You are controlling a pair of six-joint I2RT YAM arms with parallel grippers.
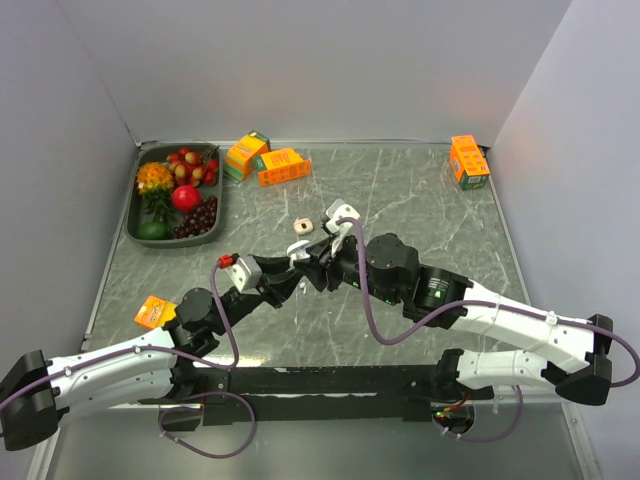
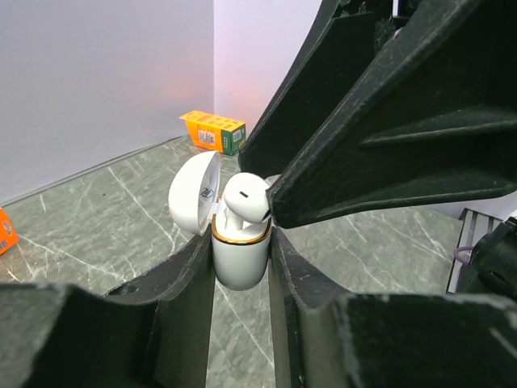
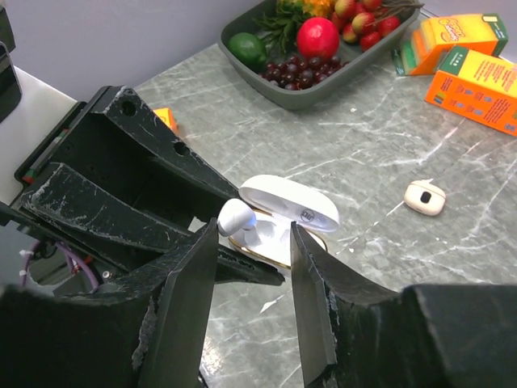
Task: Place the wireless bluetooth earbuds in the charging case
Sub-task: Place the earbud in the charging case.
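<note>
**Earbud upright in the case, my two claws meeting over it**

My left claw point(image 2: 241, 252) is pressed onto the charging case point(image 2: 240, 267), one finger flat on each side of its white body, below the gold rim. The case stands upright between those fingers. Its lid point(image 2: 194, 194) is swung open, away from my wrist and to the left.

One earbud point(image 2: 246, 198) sits in the case. Its long axis is about vertical, with the rounded head up above the rim and the stem down inside.

My right claw point(image 3: 253, 229) is spread. The earbud's head shows just past the fingertips, nearer the left one, with open space between the fingers. My left wrist view adds that the tip of one right finger point(image 2: 363, 145) touches the side of the head.

From above, both arms reach forward and inward, wrists raised, and the claws meet nose to nose near the middle of the table point(image 1: 430, 200).

Beyond my right claw lies a small cream piece point(image 3: 425, 197). Farther off are the fruit tray point(image 3: 339, 81) and orange boxes point(image 3: 477, 77).
</note>
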